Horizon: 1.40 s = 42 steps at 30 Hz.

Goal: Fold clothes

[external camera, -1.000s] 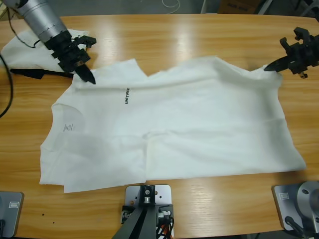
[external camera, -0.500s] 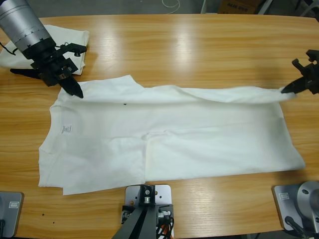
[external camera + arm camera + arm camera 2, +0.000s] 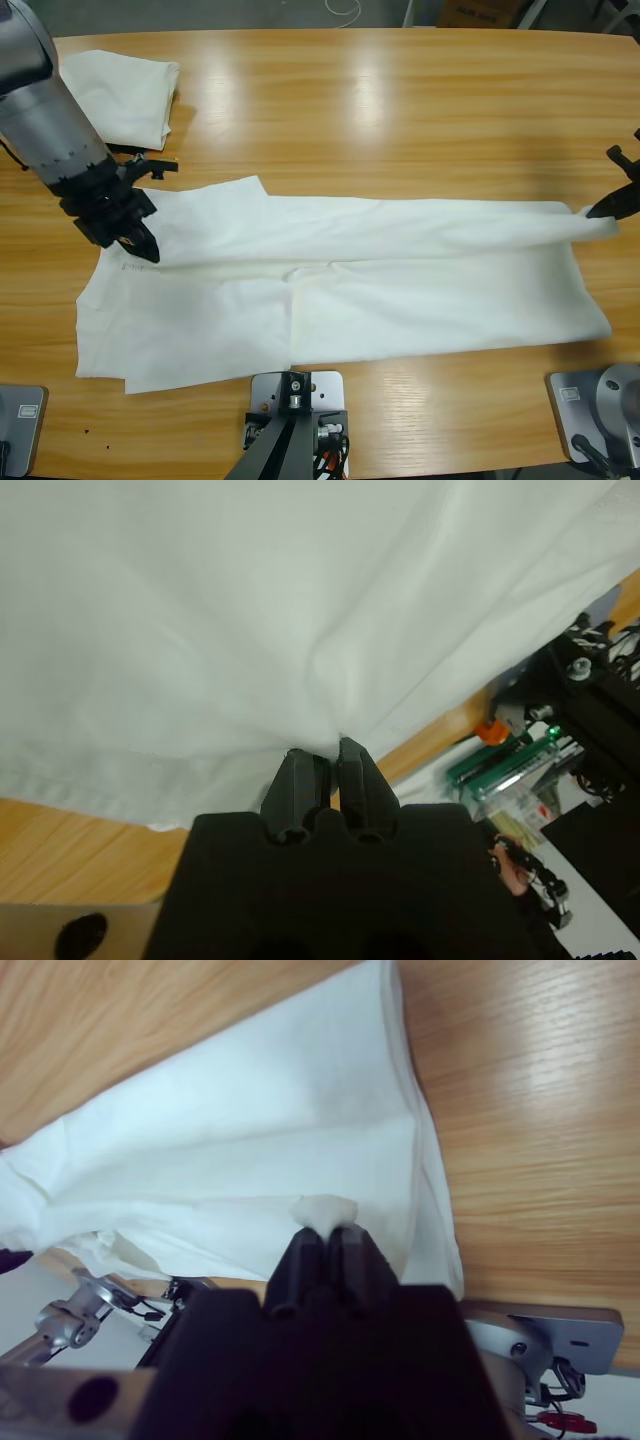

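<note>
A white T-shirt [image 3: 340, 290] lies spread across the near half of the table, its far edge drawn over towards the front in a long fold. My left gripper [image 3: 140, 248] is shut on that folded edge near the shirt's left end; in the left wrist view white cloth [image 3: 300, 630] fills the frame above the closed left gripper [image 3: 325, 760]. At the table's right edge my right gripper [image 3: 602, 210] is shut on the fold's other end, where a small tuft of cloth [image 3: 322, 1207] bunches at the tips of the right gripper [image 3: 325, 1238].
A second white garment [image 3: 120, 90] lies folded at the far left corner of the table [image 3: 380, 110], just behind the left arm [image 3: 50, 120]. Bare wood stretches over the far half. A white cable [image 3: 345, 10] shows past the far edge.
Both grippers have moved towards the front of the table, dragging the shirt's far edge over its body. The black chest lettering has gone under the fold and the second garment is uncovered.
</note>
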### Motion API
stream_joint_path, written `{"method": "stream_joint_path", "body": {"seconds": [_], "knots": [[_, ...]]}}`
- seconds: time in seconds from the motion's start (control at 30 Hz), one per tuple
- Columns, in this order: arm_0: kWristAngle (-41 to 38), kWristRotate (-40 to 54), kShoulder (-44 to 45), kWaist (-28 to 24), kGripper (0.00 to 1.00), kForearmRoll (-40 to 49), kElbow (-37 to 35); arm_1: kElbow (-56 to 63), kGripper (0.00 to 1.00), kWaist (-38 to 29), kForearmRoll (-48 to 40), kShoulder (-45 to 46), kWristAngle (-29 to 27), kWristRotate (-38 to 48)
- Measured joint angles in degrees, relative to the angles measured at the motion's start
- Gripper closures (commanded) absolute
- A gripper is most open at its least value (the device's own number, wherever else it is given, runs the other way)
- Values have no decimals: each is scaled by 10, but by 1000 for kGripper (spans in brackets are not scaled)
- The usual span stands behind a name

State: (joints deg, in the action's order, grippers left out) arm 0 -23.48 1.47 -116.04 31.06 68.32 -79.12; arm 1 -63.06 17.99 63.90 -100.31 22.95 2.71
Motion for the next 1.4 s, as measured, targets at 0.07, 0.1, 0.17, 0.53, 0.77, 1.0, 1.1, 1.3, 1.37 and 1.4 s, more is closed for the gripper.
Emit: {"method": "stream_joint_path", "body": {"seconds": [0.07,0.1,0.17,0.53,0.77,1.0,1.1,1.3,1.37,1.4], "knots": [[0,-16,0,7,1000,-9,1,0,1000,0,-2,0,-1,0],[0,-24,0,11,1000,-12,1,0,1000,0,-4,0,-1,0],[0,-35,0,18,1000,-15,1,0,1000,0,-8,-1,-2,0],[-1,-59,-1,29,4,-17,28,19,0,0,-3,-1,-85,73],[-6,-49,3,60,4,-2,35,18,625,-2,2,46,-160,111],[-7,-49,19,79,50,2,34,17,1000,-134,-61,86,-114,99],[-8,-50,20,80,46,-15,33,21,1000,-199,-110,83,-104,97],[-6,-83,55,81,36,-56,33,25,1000,-279,-174,44,-103,101],[-5,-90,65,81,32,-65,34,30,1000,-290,-185,27,-103,101],[-5,-93,66,81,29,-68,34,34,1000,-295,-189,19,-103,101]]}}
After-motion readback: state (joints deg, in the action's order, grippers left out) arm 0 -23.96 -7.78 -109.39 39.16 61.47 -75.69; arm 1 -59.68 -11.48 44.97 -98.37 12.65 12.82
